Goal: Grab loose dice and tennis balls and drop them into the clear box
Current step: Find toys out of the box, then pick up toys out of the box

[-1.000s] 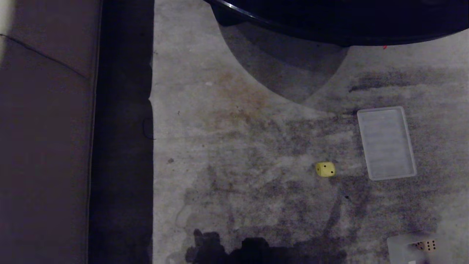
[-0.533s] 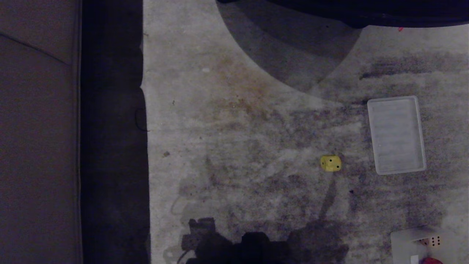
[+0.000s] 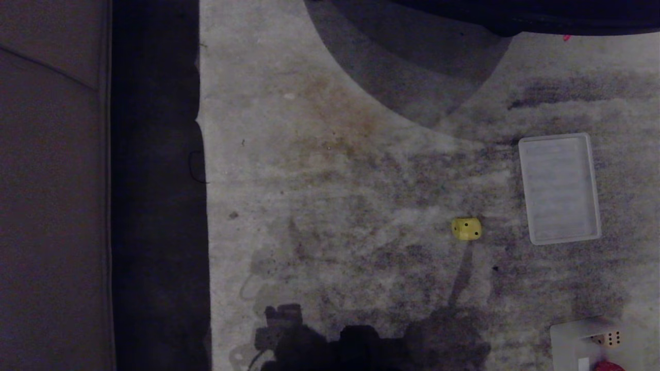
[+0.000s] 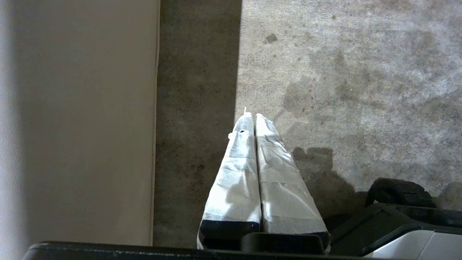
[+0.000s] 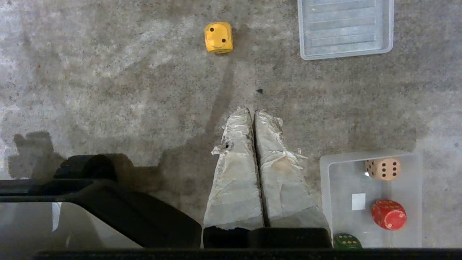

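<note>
In the head view a yellow die [image 3: 466, 229] lies alone on the stained grey floor [image 3: 335, 206], right of centre, near but apart from the flat ribbed lid [image 3: 560, 188] to its right. The clear box [image 3: 564, 340] sits at the lower right corner, cut by the frame edge. The right wrist view shows it holding a beige die [image 5: 382, 169], a red die [image 5: 388, 214] and a dark green die [image 5: 346, 241]. The right gripper [image 5: 252, 112] hangs above the floor beside the box, fingers pressed together and empty. The left gripper [image 4: 251, 115] is likewise closed on nothing, beside a dark strip [image 4: 196, 108] along a pale panel [image 4: 86, 119].
</note>
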Controlling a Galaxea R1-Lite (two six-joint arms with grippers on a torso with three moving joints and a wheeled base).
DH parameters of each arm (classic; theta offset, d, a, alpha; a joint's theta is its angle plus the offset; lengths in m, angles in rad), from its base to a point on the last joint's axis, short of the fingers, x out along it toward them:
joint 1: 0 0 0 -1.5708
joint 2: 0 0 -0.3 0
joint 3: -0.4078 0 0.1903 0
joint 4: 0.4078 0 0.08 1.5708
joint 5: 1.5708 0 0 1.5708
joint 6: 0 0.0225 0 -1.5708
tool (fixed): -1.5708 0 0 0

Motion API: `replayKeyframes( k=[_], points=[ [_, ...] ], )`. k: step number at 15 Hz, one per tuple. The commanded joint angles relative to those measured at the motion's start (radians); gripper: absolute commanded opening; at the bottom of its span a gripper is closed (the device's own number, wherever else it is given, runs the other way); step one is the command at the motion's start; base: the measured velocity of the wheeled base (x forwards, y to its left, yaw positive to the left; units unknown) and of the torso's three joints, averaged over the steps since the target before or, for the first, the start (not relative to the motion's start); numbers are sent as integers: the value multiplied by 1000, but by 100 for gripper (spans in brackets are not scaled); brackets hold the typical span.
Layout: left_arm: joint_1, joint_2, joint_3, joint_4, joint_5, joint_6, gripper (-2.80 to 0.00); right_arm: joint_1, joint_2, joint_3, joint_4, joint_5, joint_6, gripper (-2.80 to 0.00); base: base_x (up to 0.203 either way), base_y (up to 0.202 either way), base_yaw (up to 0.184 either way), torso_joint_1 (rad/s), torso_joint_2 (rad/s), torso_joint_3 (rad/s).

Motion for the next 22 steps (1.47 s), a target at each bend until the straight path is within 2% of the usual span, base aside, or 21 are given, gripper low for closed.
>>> replayKeyframes(
  k=[1, 3, 5, 10, 14, 18, 20, 22],
  points=[
    [0, 1, 2, 0, 1, -1, -280, 0, 6, -50, 35, 1, -1, -280, 0, 0, 0, 0, 0, 0],
    [0, 1, 2, 0, 1, -1, -280, 0, 40, -157, 127, 1, 0, -280, 0, 0, 0, 0, 0, 0],
    [0, 0, 2, -1, 1, -1, -280, 0, 166, -244, 186, 2, 0, -280, 0, 0, 0, 0, 0, 0],
    [0, 1, 0, 0, 1, -1, -280, 0, 593, -336, 185, 11, 2, -280, 0, 0, 0, 0, 0, 0],
    [0, 1, 2, -2, 1, -1, -280, 19, 960, -343, -49, 17, 4, -280, 0, 0, 0, 0, 0, 0],
    [0, 1, 1, 0, 1, -1, -280, 60, 1295, -349, -345, 19, 80, -280, 0, 0, 0, 0, 0, 0],
    [0, 1, 2, 0, 1, -1, -280, 69, 1395, -360, -454, 19, 110, -280, 0, 0, 0, 0, 0, 0],
    [0, 0, 2, -1, 1, -1, -280, 72, 1465, -372, -490, 16, 123, -280, 0, 0, 0, 0, 0, 0]
  ],
)
